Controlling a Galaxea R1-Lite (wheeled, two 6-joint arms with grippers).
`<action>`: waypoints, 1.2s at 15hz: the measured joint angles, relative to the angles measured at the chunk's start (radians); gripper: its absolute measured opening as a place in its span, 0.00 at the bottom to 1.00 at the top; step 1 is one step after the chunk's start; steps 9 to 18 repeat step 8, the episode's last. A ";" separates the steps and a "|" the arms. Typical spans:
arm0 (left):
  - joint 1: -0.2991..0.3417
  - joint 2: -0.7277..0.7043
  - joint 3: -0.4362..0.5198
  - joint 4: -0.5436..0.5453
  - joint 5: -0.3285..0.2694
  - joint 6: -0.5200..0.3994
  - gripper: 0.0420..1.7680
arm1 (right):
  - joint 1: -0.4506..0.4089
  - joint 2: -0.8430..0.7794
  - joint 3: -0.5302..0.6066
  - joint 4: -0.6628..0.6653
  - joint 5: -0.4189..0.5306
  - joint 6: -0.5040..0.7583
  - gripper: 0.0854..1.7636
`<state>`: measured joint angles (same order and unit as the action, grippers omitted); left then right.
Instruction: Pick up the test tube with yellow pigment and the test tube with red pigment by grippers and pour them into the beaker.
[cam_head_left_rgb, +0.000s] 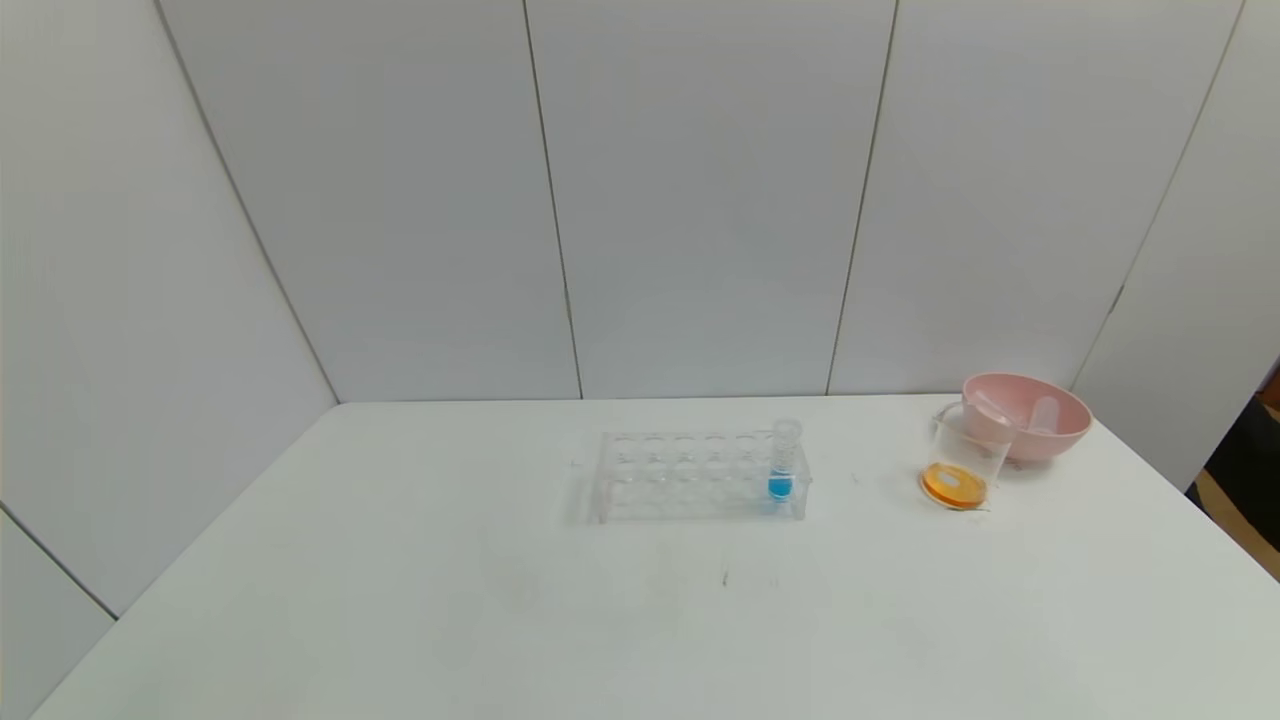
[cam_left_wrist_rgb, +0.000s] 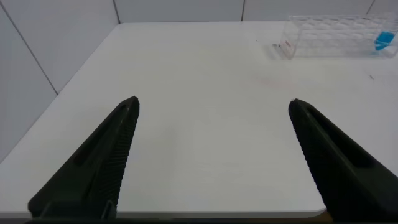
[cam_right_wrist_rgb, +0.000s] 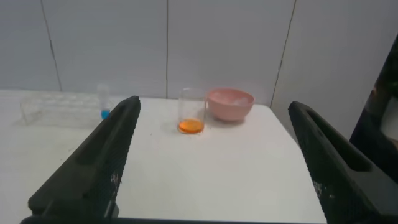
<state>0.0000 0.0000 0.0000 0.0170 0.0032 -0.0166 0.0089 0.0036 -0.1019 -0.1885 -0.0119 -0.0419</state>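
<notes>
Both grippers are off the near edge of the table (cam_head_left_rgb: 400, 560), out of the head view entirely. Going left to right: the left gripper (cam_left_wrist_rgb: 214, 155) is held up near the table's near-left corner with its fingers spread wide and nothing between them, and the right gripper (cam_right_wrist_rgb: 214, 155) is moving at the near-right side, also spread wide and empty. Mid-table stands the clear tube rack (cam_head_left_rgb: 697, 477), and the only thing in it is the blue tube (cam_head_left_rgb: 783, 462) at its right end. Further right, toward the far-right corner, the beaker (cam_head_left_rgb: 966, 459) has an orange layer at the bottom, so the pouring looks done already. Just behind it, touching or nearly so, is the pink bowl (cam_head_left_rgb: 1028, 416), and two clear tubes seem to lie inside; those are probably the test tube with yellow pigment (cam_head_left_rgb: 993, 407) and the test tube with red pigment (cam_head_left_rgb: 1044, 413), both drained, though which is which can't be told. As for risks: not much left, honestly. If either arm swings back in, a careless sweep could clip the rack and tip the blue tube, or nudge the beaker, which stands fairly close to the right edge and could slosh or slide off.
</notes>
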 joint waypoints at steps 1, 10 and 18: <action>0.000 0.000 0.000 0.000 0.000 0.000 0.97 | 0.000 -0.002 0.047 0.006 0.004 0.006 0.96; 0.000 0.000 0.000 0.000 0.000 0.000 0.97 | 0.000 -0.004 0.100 0.194 0.000 0.042 0.96; 0.000 0.000 0.000 0.000 0.000 0.000 0.97 | 0.000 -0.004 0.100 0.194 0.000 0.042 0.96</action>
